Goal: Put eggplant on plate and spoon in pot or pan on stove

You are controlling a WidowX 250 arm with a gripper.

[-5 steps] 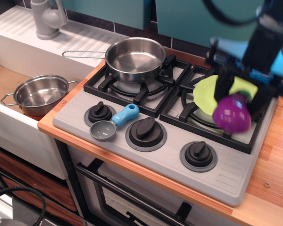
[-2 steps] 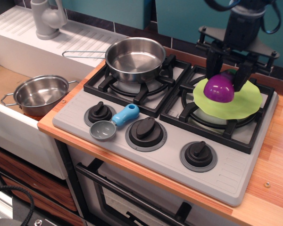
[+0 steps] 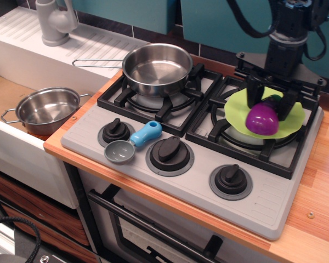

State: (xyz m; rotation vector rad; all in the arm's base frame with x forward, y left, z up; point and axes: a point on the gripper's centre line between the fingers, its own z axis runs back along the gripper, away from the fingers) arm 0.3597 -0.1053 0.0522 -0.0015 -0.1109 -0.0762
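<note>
Purple eggplant [image 3: 264, 119] sits between the claw's [image 3: 270, 107] spread, released fingers on the plate [image 3: 238, 112]; next, fetch the spoon [image 3: 132, 143], well left, for the pan [image 3: 157, 68].

Light is bright and even, seeming to fall from above with a cool cast. The shiny round steel pan with the long wire handle [image 3: 157, 67] shows soft white glare inside its bowl, and the glossy purple toy eggplant [image 3: 263, 119] carries a small highlight. Shadows under the black burner grates [image 3: 153, 98] are short and soft. Detail is mildly soft throughout; the bottom left corner is dark.
</note>
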